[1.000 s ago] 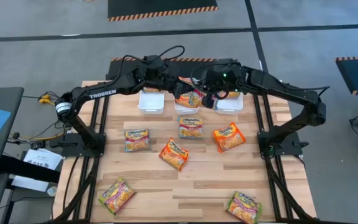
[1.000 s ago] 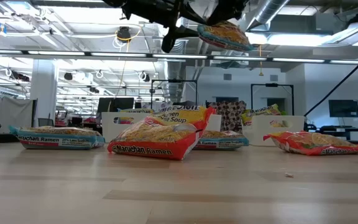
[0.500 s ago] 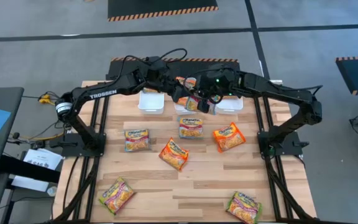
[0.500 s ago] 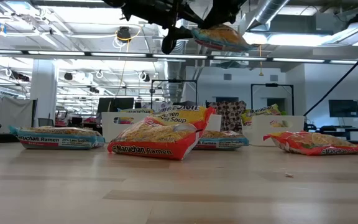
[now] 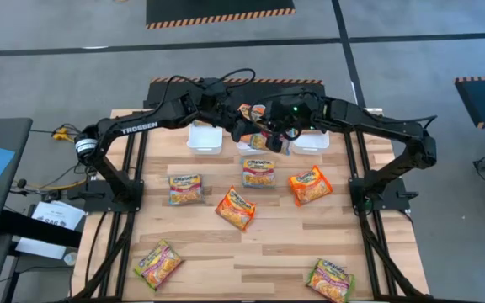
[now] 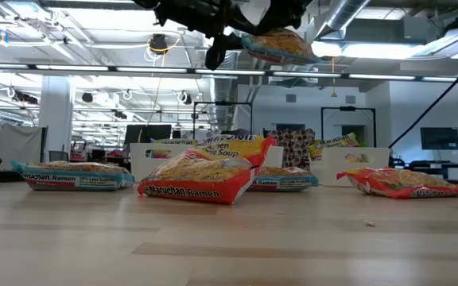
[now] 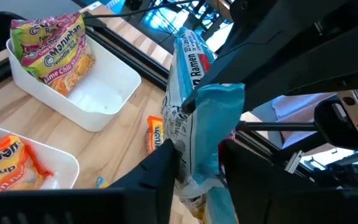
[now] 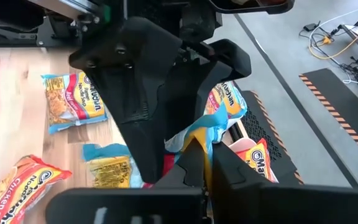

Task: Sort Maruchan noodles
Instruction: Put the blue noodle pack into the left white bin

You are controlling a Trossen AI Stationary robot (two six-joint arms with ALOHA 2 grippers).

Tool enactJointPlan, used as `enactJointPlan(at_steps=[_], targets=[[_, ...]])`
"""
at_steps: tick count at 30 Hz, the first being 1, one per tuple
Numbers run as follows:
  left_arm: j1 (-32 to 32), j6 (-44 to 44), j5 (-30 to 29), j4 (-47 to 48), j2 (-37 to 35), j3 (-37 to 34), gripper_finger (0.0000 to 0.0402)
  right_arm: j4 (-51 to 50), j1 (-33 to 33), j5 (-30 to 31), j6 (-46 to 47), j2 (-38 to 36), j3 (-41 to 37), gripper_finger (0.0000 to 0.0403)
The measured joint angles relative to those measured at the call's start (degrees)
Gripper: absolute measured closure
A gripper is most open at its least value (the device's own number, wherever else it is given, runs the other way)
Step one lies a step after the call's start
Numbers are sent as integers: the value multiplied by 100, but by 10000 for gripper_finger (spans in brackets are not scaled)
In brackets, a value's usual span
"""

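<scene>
Overhead, a blue noodle packet (image 7: 194, 118) pinched by both right gripper (image 8: 199, 163) and left gripper (image 7: 194, 168) above the white bins (image 5: 204, 138).

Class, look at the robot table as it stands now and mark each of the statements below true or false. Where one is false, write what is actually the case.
1. Both grippers meet on one blue-edged glossy noodle packet held above the table. True: the right gripper is clamped on it, and the left gripper has its fingers around it.
2. The white rectangular plastic bin in the left wrist view is empty. False: a green-pink packet lies in it.
3. Six packets lie loose on the wooden table. True.
4. The orange-red packet lies in a bin. False: it lies on the table.
</scene>
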State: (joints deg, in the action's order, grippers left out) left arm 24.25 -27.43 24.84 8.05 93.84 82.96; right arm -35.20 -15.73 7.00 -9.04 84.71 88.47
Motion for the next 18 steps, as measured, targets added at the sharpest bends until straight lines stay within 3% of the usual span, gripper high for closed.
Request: enactJointPlan(at_steps=[10, 18], targets=[[-3, 183, -18, -2, 0, 0, 392, 1, -4, 60, -44, -2, 0, 325], [50, 227, 35, 47, -7, 0, 401, -35, -15, 60, -44, -2, 79, 248]])
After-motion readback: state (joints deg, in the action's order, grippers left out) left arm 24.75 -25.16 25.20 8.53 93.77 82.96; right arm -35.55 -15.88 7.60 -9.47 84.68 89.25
